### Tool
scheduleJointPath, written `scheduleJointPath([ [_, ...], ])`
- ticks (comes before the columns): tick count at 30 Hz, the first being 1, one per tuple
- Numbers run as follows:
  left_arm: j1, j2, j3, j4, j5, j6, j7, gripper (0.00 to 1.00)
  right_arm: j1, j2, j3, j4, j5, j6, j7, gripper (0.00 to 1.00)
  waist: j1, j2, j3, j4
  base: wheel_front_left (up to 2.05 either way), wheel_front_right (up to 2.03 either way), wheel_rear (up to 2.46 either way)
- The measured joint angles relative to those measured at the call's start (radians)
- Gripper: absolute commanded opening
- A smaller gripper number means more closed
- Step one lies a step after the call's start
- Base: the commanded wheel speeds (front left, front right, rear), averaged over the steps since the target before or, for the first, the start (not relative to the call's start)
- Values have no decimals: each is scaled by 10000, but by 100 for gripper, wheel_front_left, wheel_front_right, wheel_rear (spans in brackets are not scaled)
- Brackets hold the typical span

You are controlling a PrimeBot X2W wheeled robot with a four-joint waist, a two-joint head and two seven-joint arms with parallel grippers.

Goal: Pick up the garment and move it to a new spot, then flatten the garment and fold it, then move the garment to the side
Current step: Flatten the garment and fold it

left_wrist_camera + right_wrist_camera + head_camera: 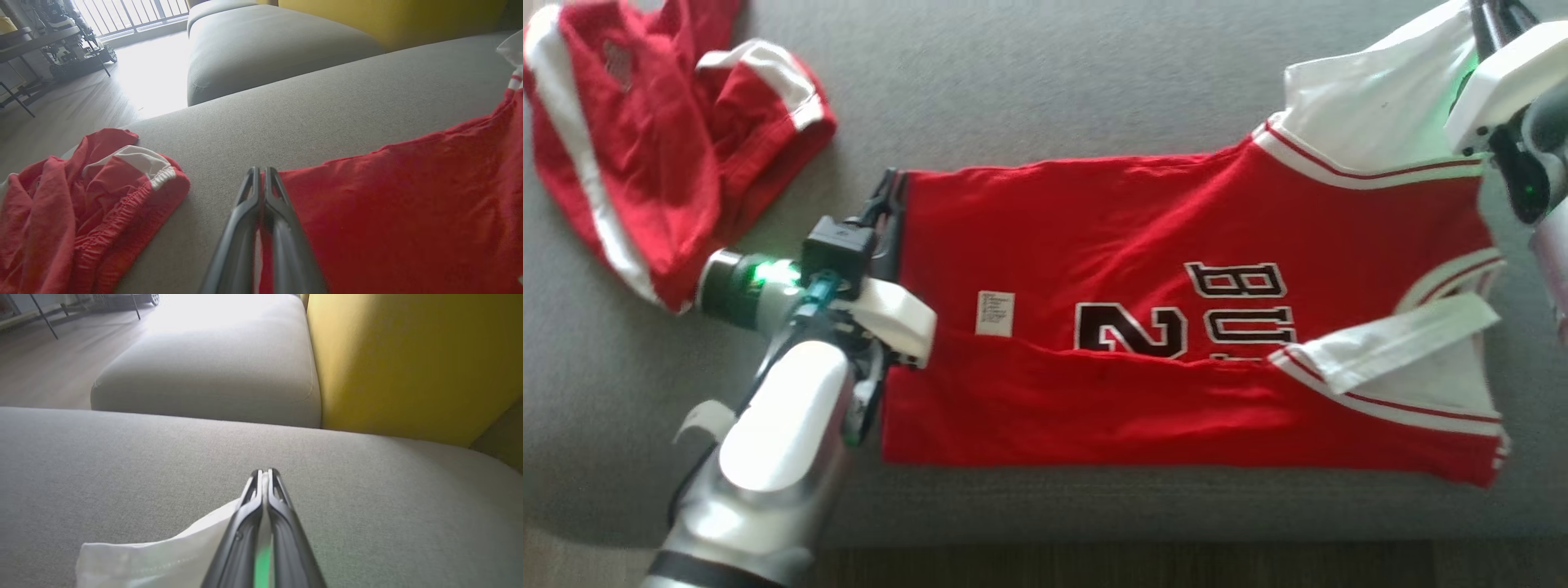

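Gripping red jersey [1135, 245] at hem with left pincer [890, 181], at white sleeve with right pincer [264, 472] (laid across grey sofa [1054, 82]).

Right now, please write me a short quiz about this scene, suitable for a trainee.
1. True or false: the left claw is shut on the red fabric jersey with black lettering.
2. What does the right claw pinch? A) white sleeve fabric B) the yellow backrest C) nothing
3. Fill in: the crumpled red shorts with white stripes lie on the robot's ____ side of the jersey.
Key: 1 true; 2 A; 3 left.
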Motion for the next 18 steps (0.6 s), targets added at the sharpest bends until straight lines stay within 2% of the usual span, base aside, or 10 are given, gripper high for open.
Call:
scheduleJointPath([
  [9,136,477,414,184,-230,25,0,0,930,-88,552,-1290,1361,-2,-98,0,-1,0,-825,-710,0,0,0],
  [18,918,729,456,244,-267,115,0,0,2386,-516,972,-2646,2115,-2,756,0,-1,0,-1552,-1109,0,0,0],
])
